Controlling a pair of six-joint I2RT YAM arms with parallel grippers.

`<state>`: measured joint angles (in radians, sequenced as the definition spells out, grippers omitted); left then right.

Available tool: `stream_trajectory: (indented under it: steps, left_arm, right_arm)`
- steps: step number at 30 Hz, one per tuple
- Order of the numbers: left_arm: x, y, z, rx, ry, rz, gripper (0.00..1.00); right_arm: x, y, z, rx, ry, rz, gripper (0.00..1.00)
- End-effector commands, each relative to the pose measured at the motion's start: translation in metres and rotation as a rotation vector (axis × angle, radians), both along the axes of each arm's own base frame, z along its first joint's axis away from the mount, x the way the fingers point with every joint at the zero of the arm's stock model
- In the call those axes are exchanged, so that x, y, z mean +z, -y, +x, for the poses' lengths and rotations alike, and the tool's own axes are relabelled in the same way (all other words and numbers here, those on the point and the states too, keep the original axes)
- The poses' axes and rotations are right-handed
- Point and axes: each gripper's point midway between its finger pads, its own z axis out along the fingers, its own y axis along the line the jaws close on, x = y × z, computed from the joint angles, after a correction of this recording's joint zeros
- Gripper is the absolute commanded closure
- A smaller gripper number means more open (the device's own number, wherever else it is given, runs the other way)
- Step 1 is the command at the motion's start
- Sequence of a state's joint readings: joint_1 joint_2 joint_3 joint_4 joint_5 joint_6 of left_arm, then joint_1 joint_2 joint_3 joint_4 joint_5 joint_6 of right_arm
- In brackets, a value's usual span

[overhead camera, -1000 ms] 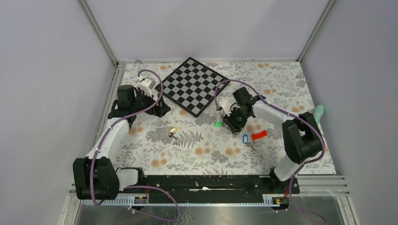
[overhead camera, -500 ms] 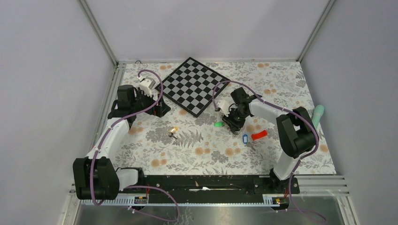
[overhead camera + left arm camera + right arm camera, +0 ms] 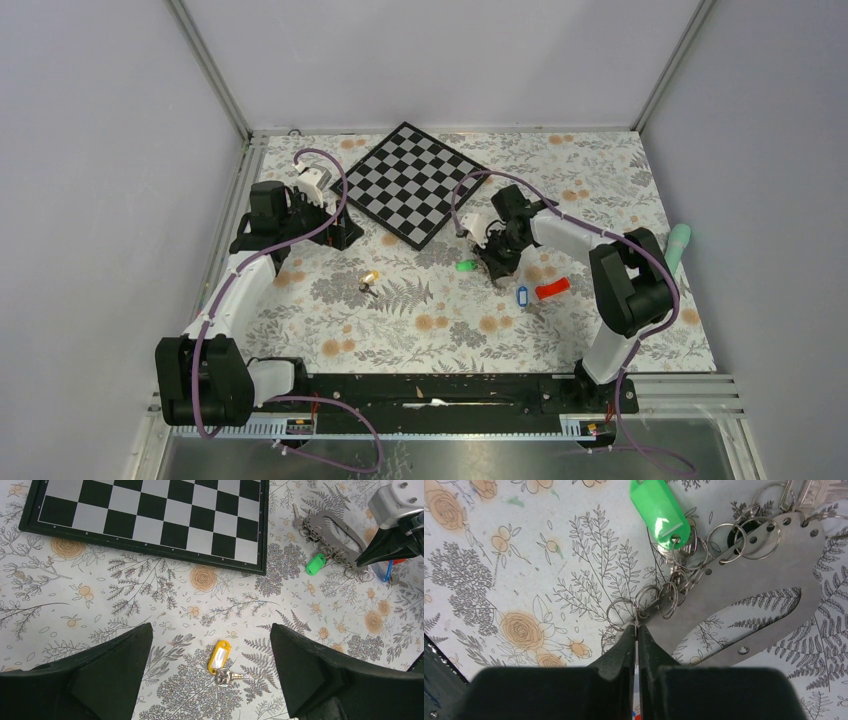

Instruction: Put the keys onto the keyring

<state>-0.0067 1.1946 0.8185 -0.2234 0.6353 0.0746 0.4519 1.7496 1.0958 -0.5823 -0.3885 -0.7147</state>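
Broadly, the desk (image 3: 600, 330) carries a chessboard (image 3: 408, 183) at the back, clear of the work. Left pincer (image 3: 211, 630) hangs wide apart over the left side. Right pincer (image 3: 636, 630) is clamped on the rim of the keyring (image 3: 769, 570), among its small split rings, seemingly to steady the flat plate. Green key (image 3: 659, 507) already hangs from a ring. Blue key (image 3: 521, 294) lies loose nearby, and the yellow key (image 3: 219, 656) lies under the left pincer
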Motion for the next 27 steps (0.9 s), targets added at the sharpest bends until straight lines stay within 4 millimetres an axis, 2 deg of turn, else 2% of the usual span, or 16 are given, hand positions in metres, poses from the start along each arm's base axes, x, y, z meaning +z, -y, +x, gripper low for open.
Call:
stream_trajectory:
  steps: [1,7,11,20,24,27]
  left_arm:
    - [0.02,0.004,0.007,-0.034,0.091,-0.014,0.01]
    - [0.025,0.006,0.014,-0.035,0.109,0.007,0.01]
    - [0.04,0.026,0.016,-0.122,0.144,0.007,0.01]
    - [0.108,0.119,0.004,-0.496,0.239,-0.045,0.14]
    - [0.139,0.159,-0.01,-0.66,0.293,-0.108,0.28]
    - [0.149,0.183,-0.021,-0.756,0.296,-0.147,0.43]
  right_arm:
    - [0.021,-0.013,0.002,0.049,0.007,0.055,0.98]
    - [0.043,-0.014,-0.001,0.07,0.029,0.076,1.0]
    - [0.072,-0.02,-0.002,0.085,0.064,0.124,1.0]
    - [0.179,-0.053,0.007,0.142,0.255,0.375,1.0]
    - [0.217,-0.068,0.003,0.183,0.3,0.494,1.0]
    - [0.234,-0.076,-0.003,0.198,0.285,0.561,1.0]
